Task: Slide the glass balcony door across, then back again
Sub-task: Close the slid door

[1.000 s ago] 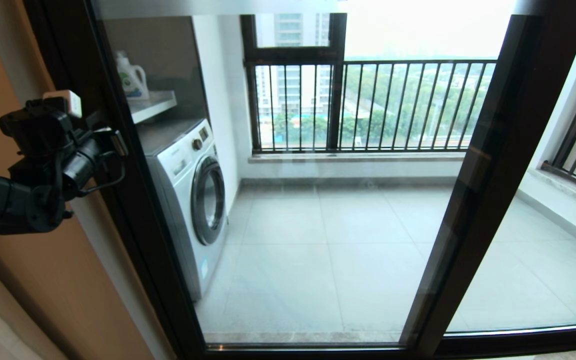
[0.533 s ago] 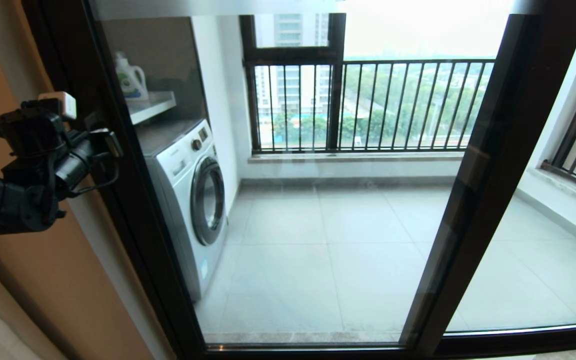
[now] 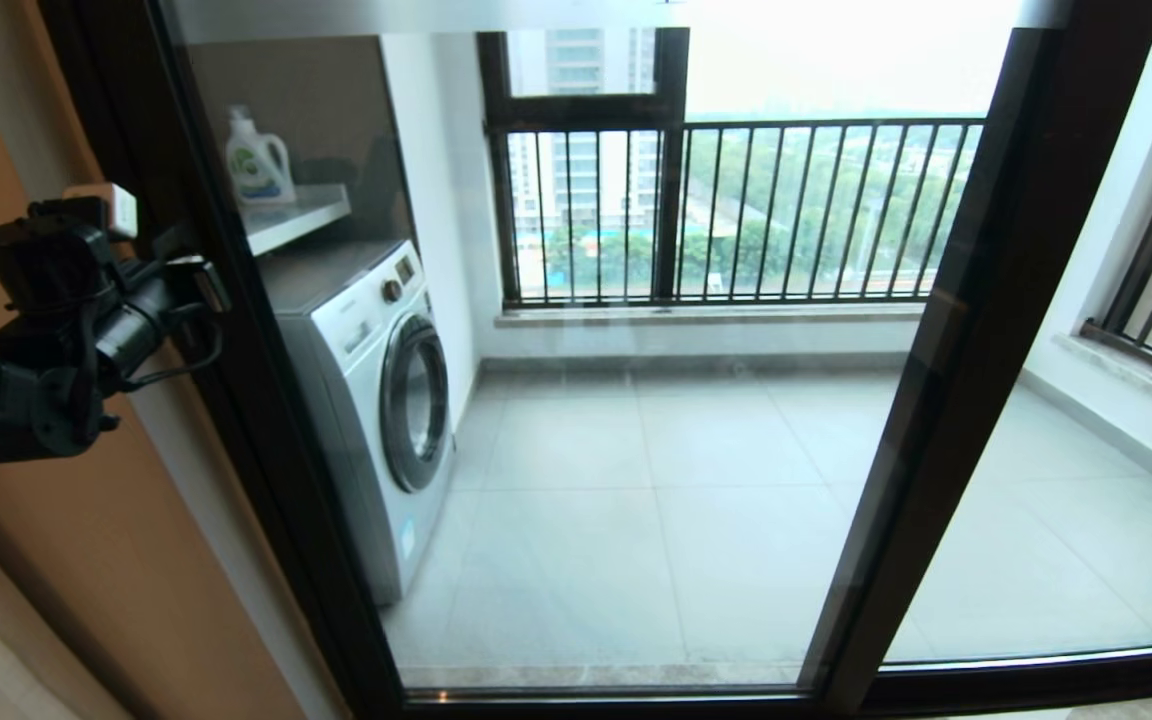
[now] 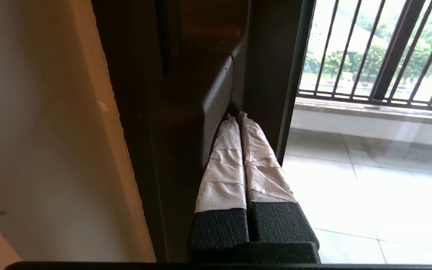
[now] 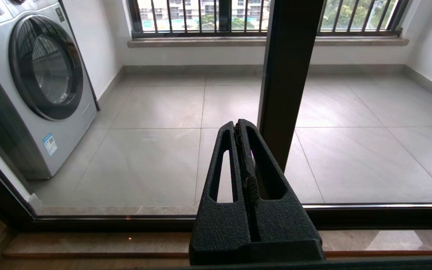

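Observation:
The glass balcony door [image 3: 636,420] fills the head view; its dark left stile [image 3: 236,380] stands close to the orange wall. My left gripper [image 3: 212,286] is at that stile at mid height. In the left wrist view the tape-wrapped fingers [image 4: 225,161] are pressed together with nothing between them. The tips of my left gripper [image 4: 236,112] sit in the groove between the raised dark handle [image 4: 216,86] and the stile. My right gripper [image 5: 237,125] is shut and empty. It hangs low before the bottom track [image 5: 369,217] and is out of the head view.
A second dark stile [image 3: 946,380] crosses the glass on the right, with the matching panel [image 3: 1086,520] beyond it. Behind the glass are a washing machine [image 3: 376,400], a shelf with a detergent bottle [image 3: 258,160] and the barred railing window [image 3: 786,210]. The orange wall [image 3: 56,560] is at left.
My left gripper has moved a little to the left, and the door's left stile has shifted left with it, toward the wall. The right arm has not visibly moved.

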